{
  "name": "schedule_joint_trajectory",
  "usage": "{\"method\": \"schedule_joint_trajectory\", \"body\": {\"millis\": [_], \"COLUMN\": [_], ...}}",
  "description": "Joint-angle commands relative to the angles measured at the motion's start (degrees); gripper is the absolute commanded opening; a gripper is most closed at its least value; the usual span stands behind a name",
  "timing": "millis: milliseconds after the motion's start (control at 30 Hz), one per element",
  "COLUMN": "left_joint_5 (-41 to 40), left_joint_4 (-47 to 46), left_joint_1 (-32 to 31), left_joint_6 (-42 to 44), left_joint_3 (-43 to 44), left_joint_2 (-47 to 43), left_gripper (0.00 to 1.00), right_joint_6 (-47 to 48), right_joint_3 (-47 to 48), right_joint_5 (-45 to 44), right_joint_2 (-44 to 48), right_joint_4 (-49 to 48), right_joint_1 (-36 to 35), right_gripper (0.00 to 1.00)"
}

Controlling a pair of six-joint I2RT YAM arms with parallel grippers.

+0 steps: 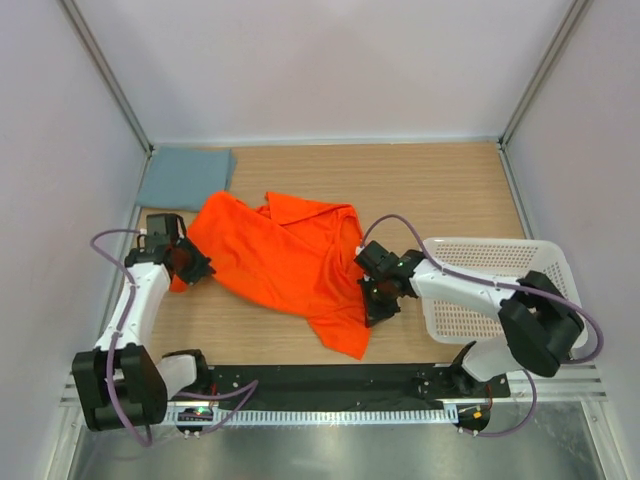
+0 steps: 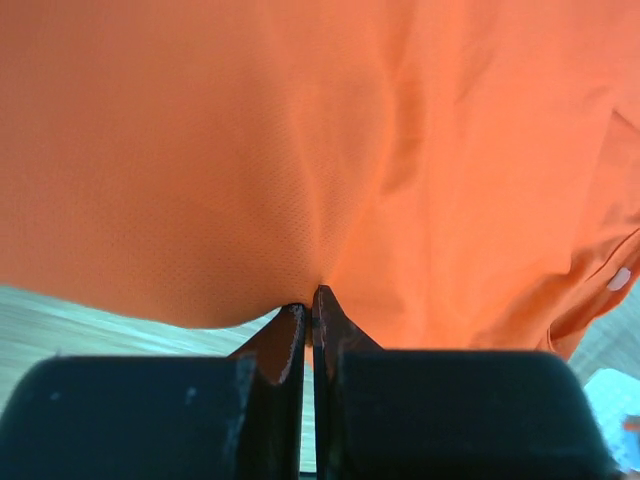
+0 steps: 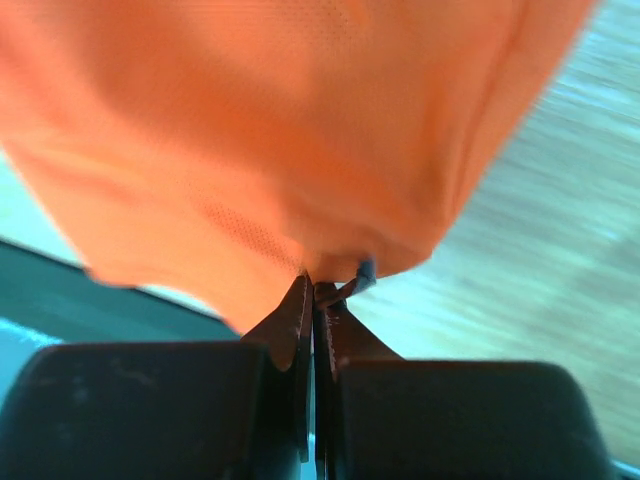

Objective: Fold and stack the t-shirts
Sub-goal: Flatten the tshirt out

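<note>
A light wooden table (image 1: 440, 190) fills the middle of a pale, windowless booth. Behind the table rises a plain back wall (image 1: 320, 60). A left wall (image 1: 50, 150) and a right wall (image 1: 595, 120), equally plain, close in the table's sides. A grey metal post (image 1: 105, 70) slants up from the table's far left corner, and a second post (image 1: 545, 65) from its far right. A black strip (image 1: 320, 378) runs along the table's near edge, with a grey metal sheet (image 1: 330, 455) nearer still. The light is soft and even.

Bright even light, right-wrist blur
</note>
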State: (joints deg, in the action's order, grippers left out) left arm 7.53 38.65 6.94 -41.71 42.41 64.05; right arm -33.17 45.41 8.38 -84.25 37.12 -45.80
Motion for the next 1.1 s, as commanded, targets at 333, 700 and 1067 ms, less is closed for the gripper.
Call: {"method": "schedule_joint_trajectory", "body": {"millis": [333, 700, 1067], "left_joint_5": [2.13, -0.57, -6.04], "left_joint_4": [7.04, 19.87, 10.93], "left_joint_1": [-0.87, -1.31, 2.11], "left_joint_6": [16.48, 20.88, 18.16], "left_joint_3": [35.69, 72.97, 45.09], "left_joint_2": [33.13, 61.72, 39.59], "left_gripper": [0.06, 0.39, 0.46], "right_joint_6": [11.45, 16.73, 17.44], "right_joint_3": [28.58, 55.91, 58.42], "right_joint_5": [2.51, 4.54, -0.83], "right_joint_2": [-10.39, -34.39, -31.09], "right_joint_4": [9.45, 18.33, 24.41], "right_joint_1": [15.11, 21.45, 21.46], "right_gripper": [0.02, 0.05, 0.53]}}
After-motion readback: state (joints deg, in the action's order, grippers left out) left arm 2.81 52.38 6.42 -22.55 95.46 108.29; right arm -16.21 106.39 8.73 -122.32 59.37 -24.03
